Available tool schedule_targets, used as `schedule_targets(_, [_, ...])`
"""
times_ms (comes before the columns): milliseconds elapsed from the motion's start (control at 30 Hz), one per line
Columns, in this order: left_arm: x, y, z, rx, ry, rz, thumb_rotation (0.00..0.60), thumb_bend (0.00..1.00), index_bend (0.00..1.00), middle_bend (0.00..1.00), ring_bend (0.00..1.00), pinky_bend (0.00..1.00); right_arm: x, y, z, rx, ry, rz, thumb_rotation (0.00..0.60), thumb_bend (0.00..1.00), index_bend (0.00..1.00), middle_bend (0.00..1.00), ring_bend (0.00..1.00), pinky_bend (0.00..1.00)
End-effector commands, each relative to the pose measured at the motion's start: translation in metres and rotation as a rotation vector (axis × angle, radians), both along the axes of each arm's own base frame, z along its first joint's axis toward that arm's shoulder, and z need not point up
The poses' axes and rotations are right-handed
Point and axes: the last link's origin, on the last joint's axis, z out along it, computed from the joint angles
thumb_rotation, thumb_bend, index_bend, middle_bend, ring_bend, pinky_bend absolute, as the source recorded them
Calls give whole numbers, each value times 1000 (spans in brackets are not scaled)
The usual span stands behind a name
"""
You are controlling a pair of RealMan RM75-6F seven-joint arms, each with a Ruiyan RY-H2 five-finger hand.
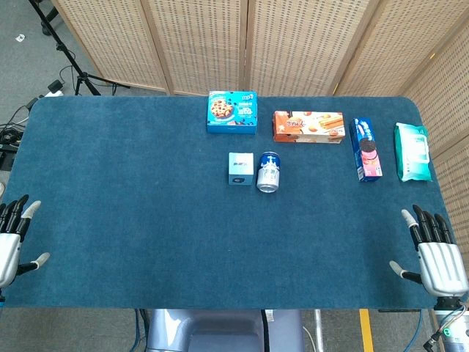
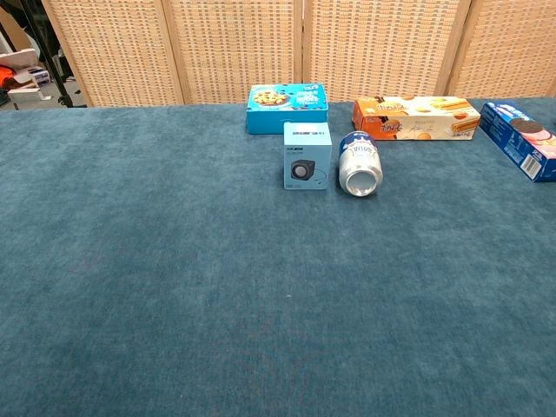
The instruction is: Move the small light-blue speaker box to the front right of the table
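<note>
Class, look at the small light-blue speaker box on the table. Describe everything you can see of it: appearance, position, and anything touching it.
The speaker box is a small, roughly cube-shaped carton, apparently cardboard, pale blue, with a picture of a dark speaker on its front face and a white label strip near the top. It stands upright and looks closed, near the middle of the blue table. A can lies on its side just to its right, close beside it; whether they touch is unclear. A blue cookie box sits behind it. Neither robot hand is near.

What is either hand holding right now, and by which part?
Nothing. The left hand and right hand are open at the near table edge; the speaker box sits untouched mid-table.
</note>
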Motion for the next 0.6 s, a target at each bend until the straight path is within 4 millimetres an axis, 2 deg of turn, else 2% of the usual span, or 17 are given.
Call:
schedule_targets(33, [0, 0, 0, 0, 1, 0, 600, 0, 0, 0, 0, 0, 0, 0, 0, -2, 0, 0, 600, 0, 0, 0, 0, 0])
schedule_targets(400, [-1, 3, -1, -6, 0, 10, 600, 0, 0, 0, 0, 0, 2, -5, 1, 3, -21, 6, 600, 0, 0, 0, 0, 0])
schedule_targets(533, [-2, 5, -1, 3, 0, 17, 600, 0, 0, 0, 0, 0, 11, -24, 2, 41, -29, 42, 600, 0, 0, 0, 0, 0])
schedule_targets(600, [-2, 7, 0, 8, 0, 21, 600, 0, 0, 0, 0, 0, 22, -43, 3, 75, -56, 74, 600, 0, 0, 0, 0, 0])
